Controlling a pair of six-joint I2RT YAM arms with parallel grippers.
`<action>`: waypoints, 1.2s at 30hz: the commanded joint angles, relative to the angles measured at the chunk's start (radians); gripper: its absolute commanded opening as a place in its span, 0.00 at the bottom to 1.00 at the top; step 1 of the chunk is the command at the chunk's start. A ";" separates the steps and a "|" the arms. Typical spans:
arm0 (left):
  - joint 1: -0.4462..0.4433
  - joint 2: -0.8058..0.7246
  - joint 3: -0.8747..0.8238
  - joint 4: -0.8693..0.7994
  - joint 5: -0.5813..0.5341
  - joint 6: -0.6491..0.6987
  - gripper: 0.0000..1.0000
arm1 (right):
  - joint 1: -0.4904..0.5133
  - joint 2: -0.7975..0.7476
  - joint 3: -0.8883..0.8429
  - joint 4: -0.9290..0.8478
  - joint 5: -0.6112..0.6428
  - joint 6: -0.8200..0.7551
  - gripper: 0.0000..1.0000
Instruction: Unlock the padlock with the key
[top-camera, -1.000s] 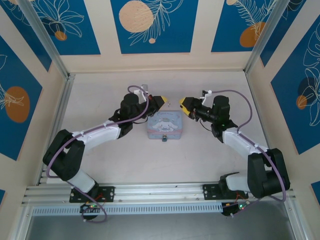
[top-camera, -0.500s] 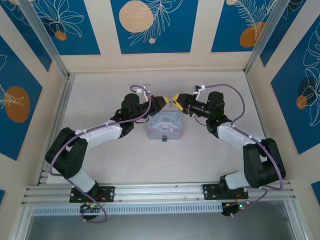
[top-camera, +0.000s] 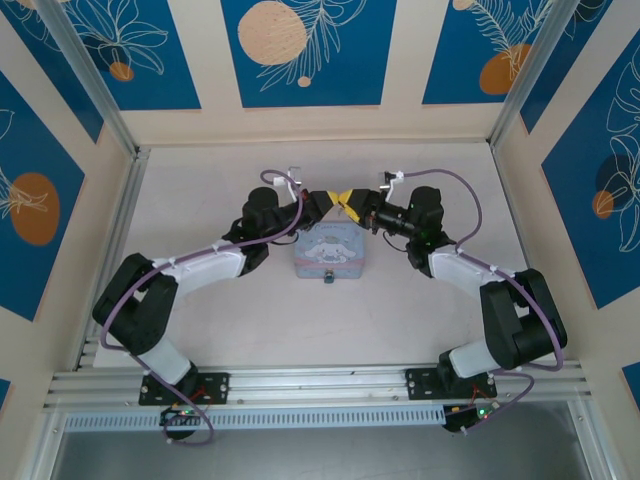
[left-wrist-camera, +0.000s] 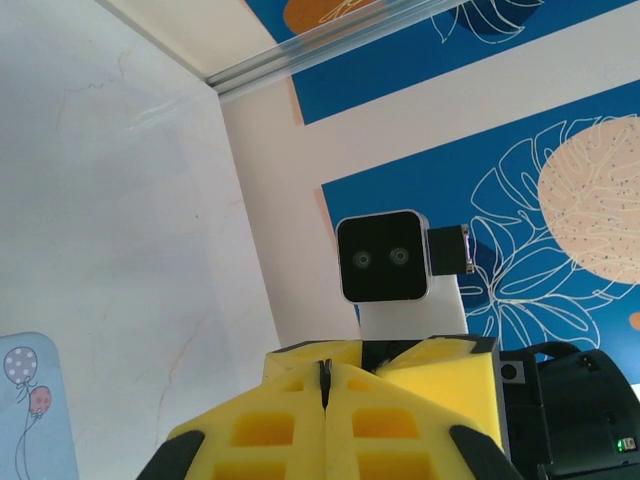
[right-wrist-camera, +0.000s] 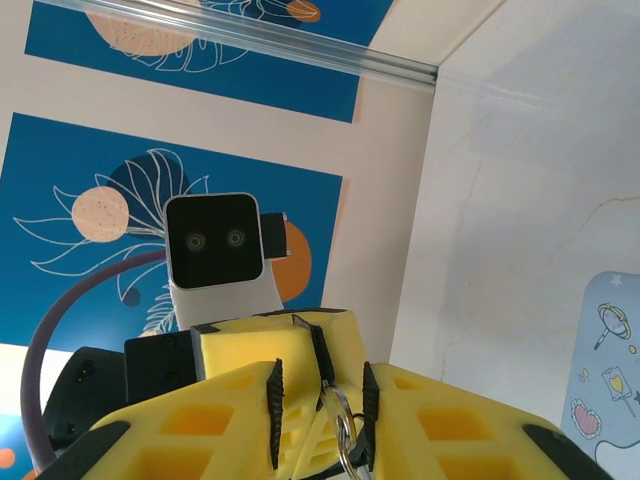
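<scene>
Padlock (top-camera: 328, 277) sits against the middle of the near side of the tin (top-camera: 330, 250), a small dark spot touching the tin's front wall. The tin itself lies flat near the centre of the worktop (top-camera: 430, 320), well clear of every edge.

Both arms reach in from their sides, and the yellow tips meet just past the tin's far side, raised off the worktop. Left jaws are pressed together; in the left wrist view a thin dark sliver, seemingly the key (left-wrist-camera: 323, 373), stands in the seam between the yellow pads. Right jaws face them head-on, tips almost touching the left ones. They stand narrowly apart, and a small metal ring (right-wrist-camera: 341, 425) lies in the gap between their black inner faces. The ring is narrower than the gap, and whether either face touches it cannot be told.

Each wrist view looks straight at the other arm's camera, with a corner of the tin at the frame's side.
</scene>
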 joint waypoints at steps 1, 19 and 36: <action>-0.010 0.012 0.017 0.063 -0.021 -0.018 0.00 | 0.006 0.006 -0.024 0.048 0.008 0.013 0.28; -0.017 0.026 0.009 0.088 -0.037 -0.045 0.00 | 0.009 0.024 -0.043 0.096 0.011 0.038 0.18; -0.024 0.021 -0.023 0.101 -0.041 -0.048 0.00 | 0.009 0.033 -0.031 0.087 0.020 0.039 0.18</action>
